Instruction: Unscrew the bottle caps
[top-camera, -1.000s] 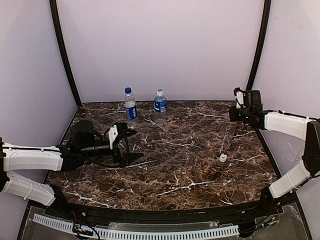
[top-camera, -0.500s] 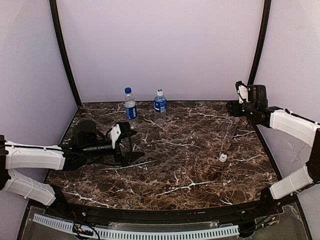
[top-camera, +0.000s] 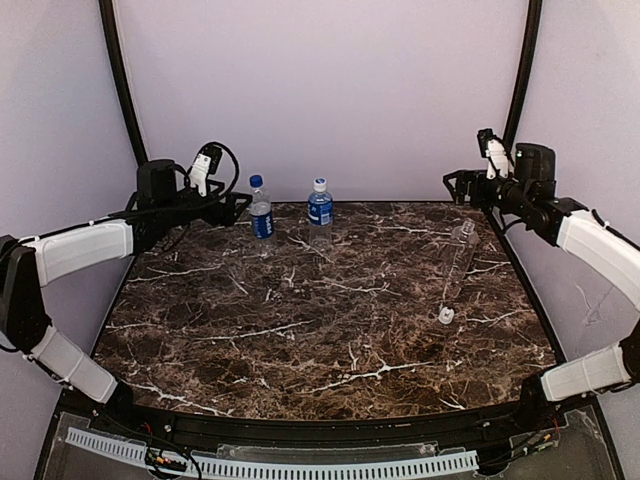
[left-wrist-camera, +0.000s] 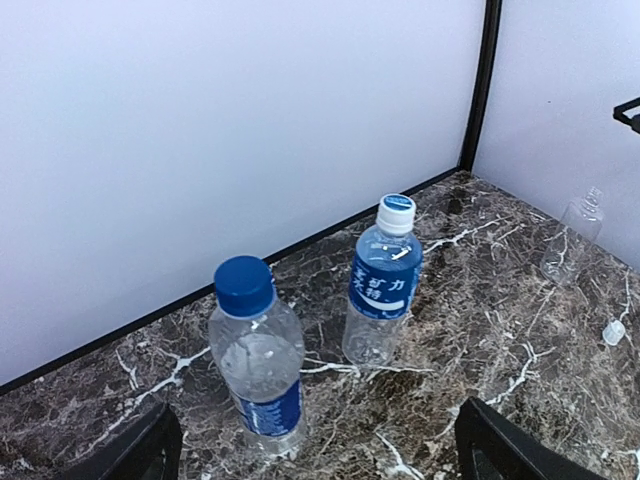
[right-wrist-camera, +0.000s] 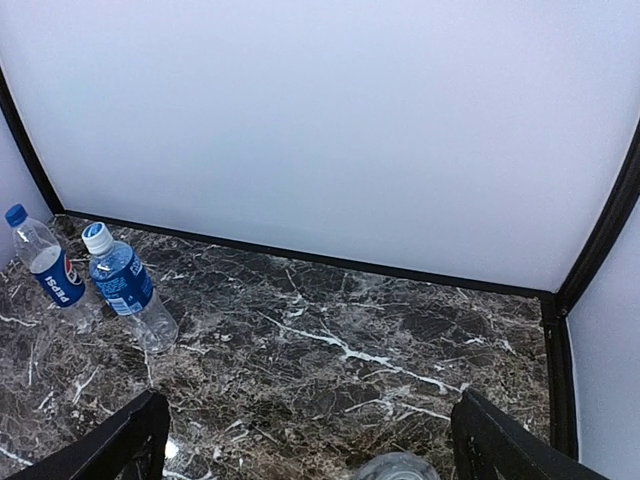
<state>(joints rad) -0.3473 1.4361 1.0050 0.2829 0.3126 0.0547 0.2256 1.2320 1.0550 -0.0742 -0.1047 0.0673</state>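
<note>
Marble-pattern table (top-camera: 330, 350), pale walls all round.

Two capped bottles stood upright at the upper left-centre of the overhead frame, near the back wall. One was the Pepsi bottle (top-camera: 261, 215) with its blue cap (top-camera: 256, 181). Just to its right, not touching, was the blue-labelled bottle (top-camera: 320, 210) with a white cap (top-camera: 320, 185). Both caps were on.

Right of centre stood the unlabelled bottle (top-camera: 458, 258), neck bare. A loose white cap (top-camera: 446, 315) lay on the table just in front of its base. I took that one as done, with two to go.

The left gripper (top-camera: 238, 206) hung raised off the table just left of the Pepsi bottle, touching nothing. Its wrist view showed the fingers (left-wrist-camera: 140, 452) at the two bottom corners, wide apart: jaws open and empty. The right gripper (top-camera: 452, 184) hovered at the upper right, above the unlabelled bottle. Its fingers (right-wrist-camera: 105, 448) were likewise spread, holding nothing.

Handling, my guess:
- The bottles are thin clear plastic, light and narrow-footed, so apt to tip or skid on the smooth stone and to dent if squeezed hard.
- The walls look slick, and the label band seemed the better hold.
- Best to have one gripper clamp the body at the label while the other pinches the cap across its side and turns.
- The caps were tiny beside the fingers, so the pinch would need centring or it would slip off.
</note>
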